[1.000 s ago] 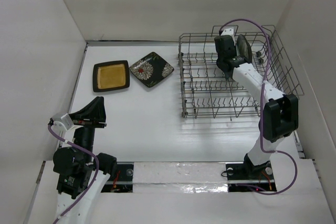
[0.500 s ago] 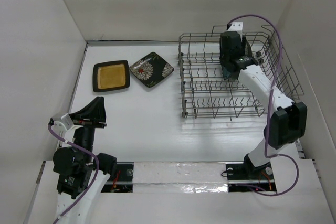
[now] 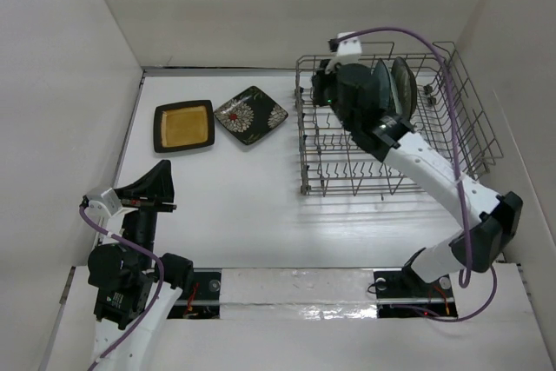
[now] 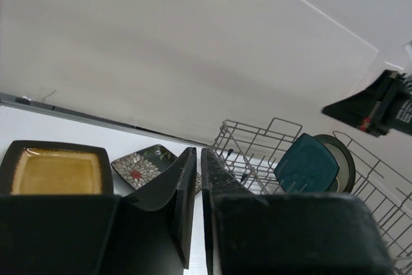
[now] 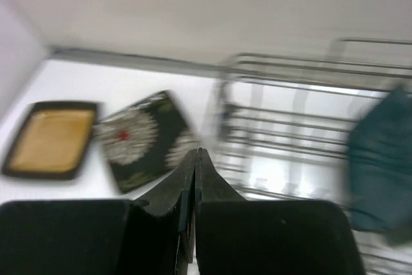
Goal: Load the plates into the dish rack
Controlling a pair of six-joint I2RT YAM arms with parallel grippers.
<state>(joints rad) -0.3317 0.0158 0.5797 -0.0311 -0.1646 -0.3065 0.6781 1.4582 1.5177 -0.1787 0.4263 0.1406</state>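
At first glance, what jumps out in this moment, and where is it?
The right arm stretches across the dish rack at far right, the right pincer shut and empty. A teal plate and a round plate stand on edge at the rack's far end. A yellow-centred plate and a flowered plate lie flat at far left. The left pincer sits shut near its base.

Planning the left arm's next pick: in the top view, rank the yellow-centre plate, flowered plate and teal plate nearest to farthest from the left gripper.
1. yellow-centre plate, on the table just beyond the left gripper.
2. flowered plate, right of it.
3. teal plate, standing in the dish rack.
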